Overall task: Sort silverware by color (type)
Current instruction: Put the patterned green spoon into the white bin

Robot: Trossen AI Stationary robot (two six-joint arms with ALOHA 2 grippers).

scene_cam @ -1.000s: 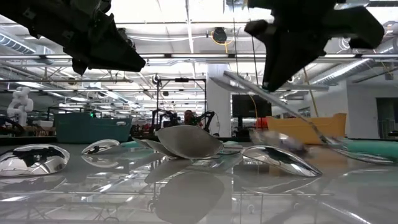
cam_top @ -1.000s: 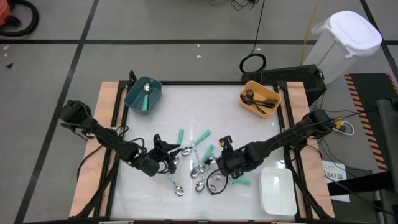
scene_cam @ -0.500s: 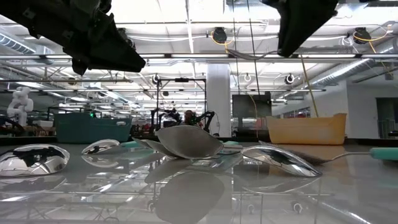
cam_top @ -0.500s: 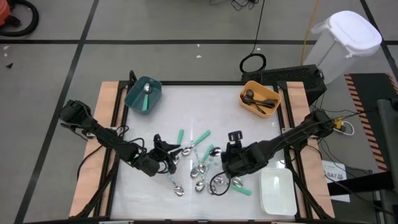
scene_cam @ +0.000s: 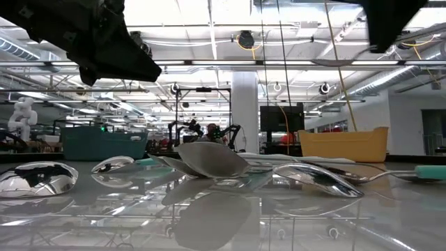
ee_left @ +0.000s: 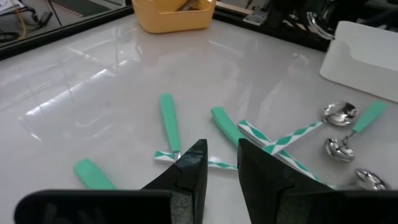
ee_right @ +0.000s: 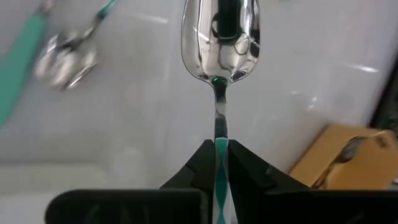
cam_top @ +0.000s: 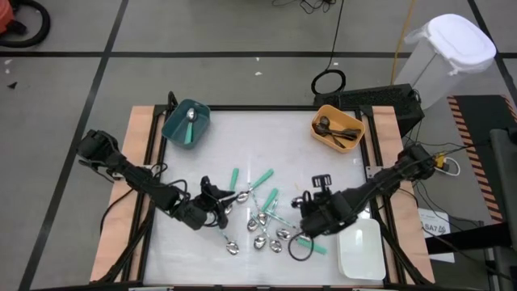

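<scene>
Several spoons lie scattered mid-table (cam_top: 260, 217), with teal or teal-and-white handles; in the low view their bowls rest on the glossy top (scene_cam: 209, 159). My left gripper (cam_top: 213, 202) hangs just above the left side of the pile, narrowly open and holding nothing; its wrist view looks down on teal handles (ee_left: 168, 118) past the fingers (ee_left: 221, 167). My right gripper (cam_top: 309, 218) is right of the pile, beside the white bin, shut on one spoon (ee_right: 220, 37). In the low view the right gripper is only a dark shape at the top (scene_cam: 390, 21). My right gripper pinches a spoon by its teal-and-white patterned handle (ee_right: 220, 155) between the two fingers. The spoon runs along the fingers and sticks out past their tips, with its silver bowl (ee_right: 220, 37) at the far end. It is lifted clear of the table.
A teal bin with one spoon stands at the far left (cam_top: 187, 123). An orange bin with dark utensils stands at the far right (cam_top: 338, 129). A white bin sits at the near right (cam_top: 359, 249). Wooden rails edge the table (cam_top: 139, 153).
My right gripper has carried its spoon up and toward the table's right edge, closer to the white bin. In the low view the tilted spoon has risen to the upper right. The left arm has kept still.
</scene>
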